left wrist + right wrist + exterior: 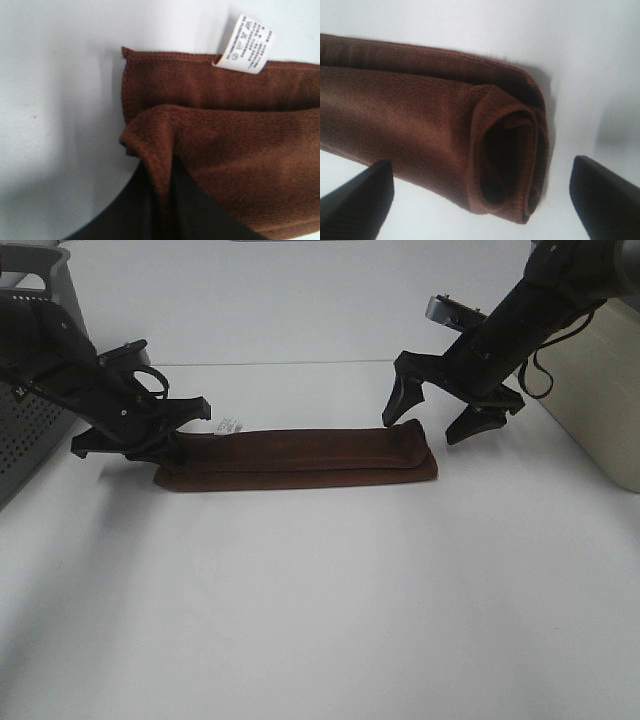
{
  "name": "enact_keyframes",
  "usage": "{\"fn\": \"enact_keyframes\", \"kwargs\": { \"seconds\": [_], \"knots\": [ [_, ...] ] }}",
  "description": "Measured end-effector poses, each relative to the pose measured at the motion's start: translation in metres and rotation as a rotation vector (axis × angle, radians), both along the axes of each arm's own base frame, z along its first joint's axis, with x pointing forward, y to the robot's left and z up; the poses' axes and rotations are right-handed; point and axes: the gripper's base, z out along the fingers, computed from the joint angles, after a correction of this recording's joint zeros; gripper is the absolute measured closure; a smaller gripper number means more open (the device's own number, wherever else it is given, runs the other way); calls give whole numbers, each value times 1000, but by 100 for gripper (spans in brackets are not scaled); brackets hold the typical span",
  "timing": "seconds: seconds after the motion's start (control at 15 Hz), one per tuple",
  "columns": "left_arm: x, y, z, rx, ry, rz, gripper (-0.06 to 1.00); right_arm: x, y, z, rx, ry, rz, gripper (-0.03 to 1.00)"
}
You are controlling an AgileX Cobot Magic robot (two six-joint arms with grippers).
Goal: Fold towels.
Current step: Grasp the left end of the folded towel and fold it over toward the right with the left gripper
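1. Reddish-brown terry towel lies on the white table, folded into a long narrow strip that runs left to right between the two arms.
2. White label projects from the strip's far edge at its left end.
3. Left gripper is clamped on the towel's upper layer at the left end, with cloth pinched between its fingers.
4. Right gripper is spread wide, one finger on each side of the folded right end, grasping nothing.

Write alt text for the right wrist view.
The folded end of a dark reddish-brown towel lies on a white table, its layers curled into a loop. The right gripper stands open, one black finger on each side of that end.
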Motion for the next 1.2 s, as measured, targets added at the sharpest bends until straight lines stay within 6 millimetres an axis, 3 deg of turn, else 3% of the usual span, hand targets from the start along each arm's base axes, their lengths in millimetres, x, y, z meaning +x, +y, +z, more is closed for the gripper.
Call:
{"fn": "enact_keyframes", "kwargs": {
  "seconds": [0.27, 0.4, 0.53, 0.87, 0.93, 1.07, 1.2],
  "knots": [
    [-5, 30, 53, 68, -29, -24, 90, -2, 0, 1, 3, 22, 10, 8],
    [-6, 32, 65, 80, -25, -35, 90, -3, 0, 1, 4, 31, 15, 8],
    [-5, 25, 89, 68, -25, -48, 90, -6, 1, 2, 7, 50, 25, 8],
    [0, -45, 139, -9, -91, -121, 90, -12, 1, 20, 17, 59, 48, 8],
    [5, -76, 133, -36, -74, -140, 90, -14, 1, 34, 22, 43, 55, 8],
    [10, -105, 118, -57, -45, -161, 87, -17, 1, 49, 28, 12, 57, 8],
    [13, -133, 101, -79, -23, -179, 77, -19, 1, 57, 31, 4, 62, 8]
  ]
}}
